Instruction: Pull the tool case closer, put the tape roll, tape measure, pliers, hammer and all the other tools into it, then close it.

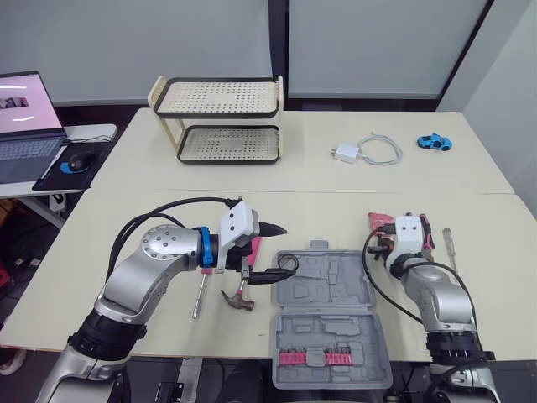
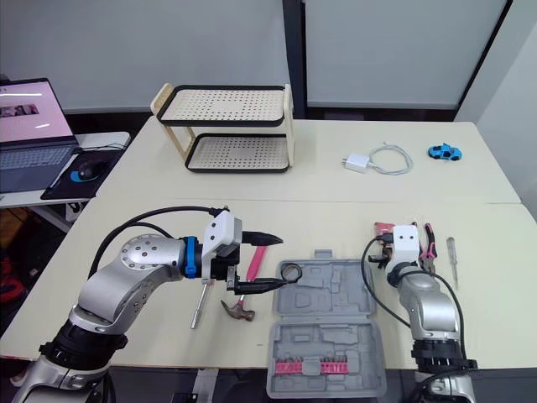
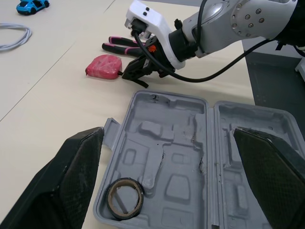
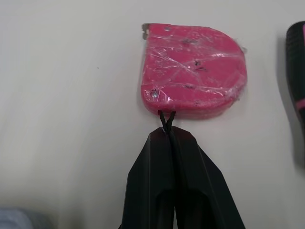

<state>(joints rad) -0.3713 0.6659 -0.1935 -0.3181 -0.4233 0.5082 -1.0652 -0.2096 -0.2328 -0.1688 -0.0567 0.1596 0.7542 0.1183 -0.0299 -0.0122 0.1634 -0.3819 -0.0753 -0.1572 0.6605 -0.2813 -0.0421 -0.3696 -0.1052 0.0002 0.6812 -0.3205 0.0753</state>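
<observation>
1. Your tool case [image 1: 336, 285] lies open on the worktop [image 1: 336, 210], tape roll [image 3: 109, 199] inside its far half.
2. Your left jaws gape wide over that roll.
3. Your right jaws pinch the tape measure [image 4: 193, 78] by its cord, outside the case.

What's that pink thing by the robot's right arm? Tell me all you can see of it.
It is a tape measure: a pink D-shaped case, plastic by its look, wrapped in crinkled clear film, with a small metal tab at one corner. It lies flat on the pale table, beside the pliers but apart from them. The right gripper has its jaws shut on a thin black loop at its edge.
</observation>
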